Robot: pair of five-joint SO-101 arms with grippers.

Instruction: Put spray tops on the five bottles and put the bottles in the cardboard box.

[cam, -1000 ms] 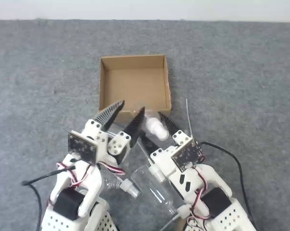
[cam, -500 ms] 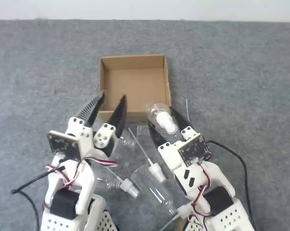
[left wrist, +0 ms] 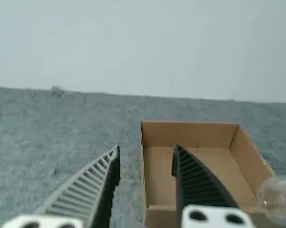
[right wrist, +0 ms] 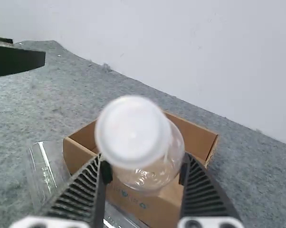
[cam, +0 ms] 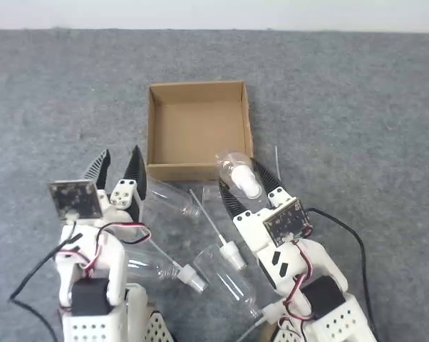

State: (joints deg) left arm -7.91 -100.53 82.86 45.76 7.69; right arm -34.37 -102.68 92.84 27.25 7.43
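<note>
our right gripper (cam: 241, 178) is clenched around a clear bottle (cam: 234, 165), its fingers pressing both sides just behind the white-capped end, which points back toward the wrist. the bottle is lifted off the carpet at the near right corner of the cardboard box (cam: 198, 86). our left gripper (cam: 120, 153) stands released, its jaws parted with nothing between them, raised off to the left of the box's near left corner. the box sits upright, open side up, and we see its brown floor from wall to wall. three more clear bottles (cam: 173, 200) lie on the grey carpet (cam: 357, 107) between the arms, and a loose spray top (cam: 231, 254) lies among them.
</note>
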